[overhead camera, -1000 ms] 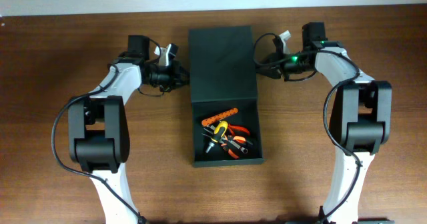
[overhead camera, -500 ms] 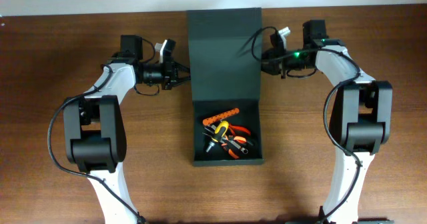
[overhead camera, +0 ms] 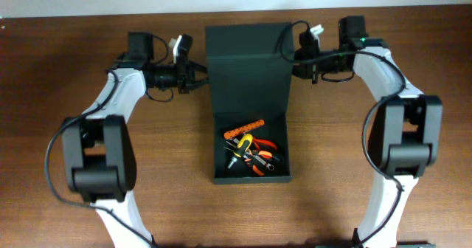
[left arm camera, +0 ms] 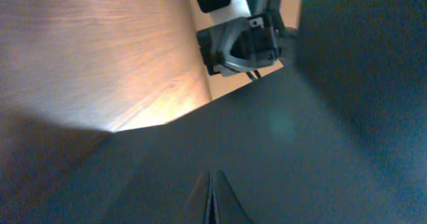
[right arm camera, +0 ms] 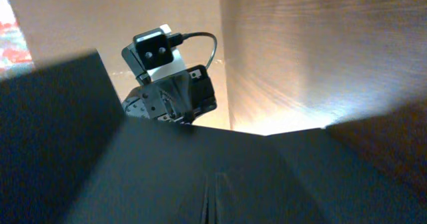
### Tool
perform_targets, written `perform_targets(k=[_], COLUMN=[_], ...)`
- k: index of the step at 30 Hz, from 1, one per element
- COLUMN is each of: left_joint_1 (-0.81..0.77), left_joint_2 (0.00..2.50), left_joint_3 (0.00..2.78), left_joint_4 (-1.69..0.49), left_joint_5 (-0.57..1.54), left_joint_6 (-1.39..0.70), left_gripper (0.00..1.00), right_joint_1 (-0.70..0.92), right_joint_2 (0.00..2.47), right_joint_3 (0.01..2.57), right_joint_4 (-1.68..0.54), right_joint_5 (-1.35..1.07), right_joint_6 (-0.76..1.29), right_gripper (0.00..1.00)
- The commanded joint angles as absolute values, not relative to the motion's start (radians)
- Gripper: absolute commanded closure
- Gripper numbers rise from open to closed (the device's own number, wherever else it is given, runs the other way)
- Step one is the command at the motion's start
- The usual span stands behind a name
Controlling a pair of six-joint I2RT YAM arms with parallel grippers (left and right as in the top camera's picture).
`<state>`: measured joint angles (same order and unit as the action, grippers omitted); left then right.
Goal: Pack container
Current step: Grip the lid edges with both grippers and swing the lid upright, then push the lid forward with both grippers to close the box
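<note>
Toward the far edge of the bench [overhead camera: 184, 204], the left claw [overhead camera: 202, 84] and right claw [overhead camera: 294, 63] each clamp a side of the raised lid [overhead camera: 247, 67] of the matte dark box [overhead camera: 251, 178], tools [overhead camera: 251, 152] inside.

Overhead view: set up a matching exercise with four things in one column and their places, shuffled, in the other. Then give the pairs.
1. left gripper
2. right gripper
3. hand tools
4. lid

A. inside the container
B. on the lid's edge, image right
C. raised at the container's far end
D. on the lid's edge, image left

Pairs: 1-D, 2-B, 3-A, 4-C
</note>
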<state>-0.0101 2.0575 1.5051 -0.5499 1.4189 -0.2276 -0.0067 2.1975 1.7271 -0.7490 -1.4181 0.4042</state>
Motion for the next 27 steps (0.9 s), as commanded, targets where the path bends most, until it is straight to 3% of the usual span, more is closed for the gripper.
perform_targets(k=[1,7,18,22,27], left_joint_1=[-0.015,-0.015,-0.015,-0.015,-0.015], left_joint_2=[1.948,1.876,1.779,1.762,1.755], left_joint_3=[1.502,1.502,1.502,1.502,1.502], left_joint_4=[-0.575,-0.662,-1.175,-1.267,-1.272], left_joint_5=[1.474,1.471,1.337,1.327,1.114], left_joint_6=[-0.207,-0.192,0.199,0.283,0.274], left_gripper=[0.98,0.98,0.98,0.98,0.98], right_joint_1=[-0.002,-0.002,-0.002,-0.002,-0.002], right_joint_2=[2.099,2.016,1.890,1.864,1.848], right_joint_3=[1.747,1.747,1.747,1.747,1.747], right_joint_4=[-0.763,-0.886,-1.355,-1.407,-1.407], right_joint_5=[-1.455,-1.390,-1.192,-1.190,-1.058], right_joint_6=[0.402,0.368,0.043,-0.001,0.000], right_gripper=[0.96,0.96,0.96,0.96,0.96])
